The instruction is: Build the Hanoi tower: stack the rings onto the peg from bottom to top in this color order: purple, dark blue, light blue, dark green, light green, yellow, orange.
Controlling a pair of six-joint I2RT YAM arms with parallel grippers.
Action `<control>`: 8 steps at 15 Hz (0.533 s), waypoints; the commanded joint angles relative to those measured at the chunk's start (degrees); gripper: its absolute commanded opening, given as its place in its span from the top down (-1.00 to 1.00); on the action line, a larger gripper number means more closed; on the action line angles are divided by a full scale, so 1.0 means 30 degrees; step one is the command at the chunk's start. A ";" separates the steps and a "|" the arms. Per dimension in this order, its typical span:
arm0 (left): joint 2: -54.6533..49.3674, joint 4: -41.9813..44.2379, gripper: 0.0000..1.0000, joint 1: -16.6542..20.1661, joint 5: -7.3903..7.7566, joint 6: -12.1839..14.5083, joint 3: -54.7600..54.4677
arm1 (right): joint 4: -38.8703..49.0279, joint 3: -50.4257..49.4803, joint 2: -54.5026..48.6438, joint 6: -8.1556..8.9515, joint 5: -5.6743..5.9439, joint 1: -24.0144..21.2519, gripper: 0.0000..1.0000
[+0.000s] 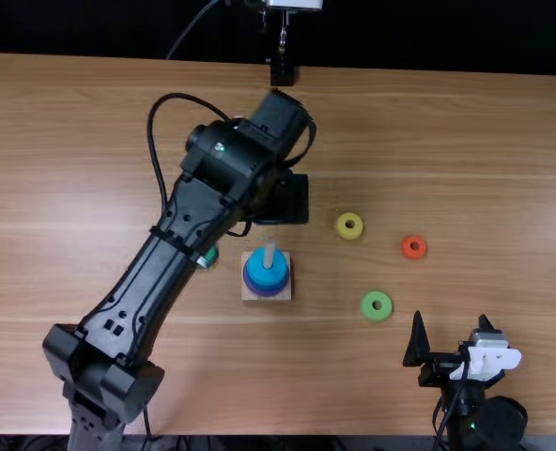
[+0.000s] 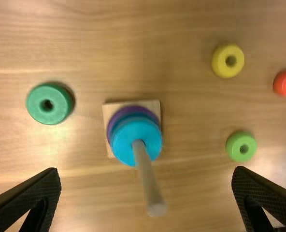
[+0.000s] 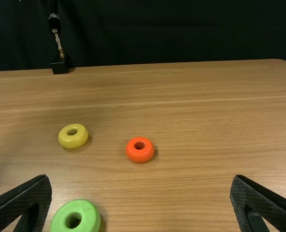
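Left claw [image 2: 146, 170], open near the peg [image 2: 148, 179], must clear its tip, center over the dark green ring [image 2: 35, 107], then descend straight; right claw [image 3: 140, 177] gapes.

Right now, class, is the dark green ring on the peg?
No, the dark green ring lies flat on the table, apart from the peg.

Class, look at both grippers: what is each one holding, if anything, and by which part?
Nothing is held: the jaws of the left gripper and right gripper stand open and empty.
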 commanded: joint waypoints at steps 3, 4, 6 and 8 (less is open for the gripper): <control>0.0194 -0.0030 -1.00 0.1816 -0.0076 0.3551 0.0495 | -0.1323 -0.1219 -0.0229 0.0030 0.0165 -0.0182 -1.00; 0.0194 0.0005 -1.00 0.2197 -0.0041 0.4993 0.0202 | -0.1323 -0.1219 -0.0229 0.0030 0.0165 -0.0182 -1.00; 0.0194 -0.0030 -1.00 0.3047 -0.0041 0.7770 -0.0443 | -0.1323 -0.1219 -0.0229 0.0030 0.0165 -0.0182 -1.00; 0.0165 0.0005 -1.00 0.3340 -0.0041 0.9633 -0.2552 | -0.1323 -0.1219 -0.0229 0.0030 0.0165 -0.0182 -1.00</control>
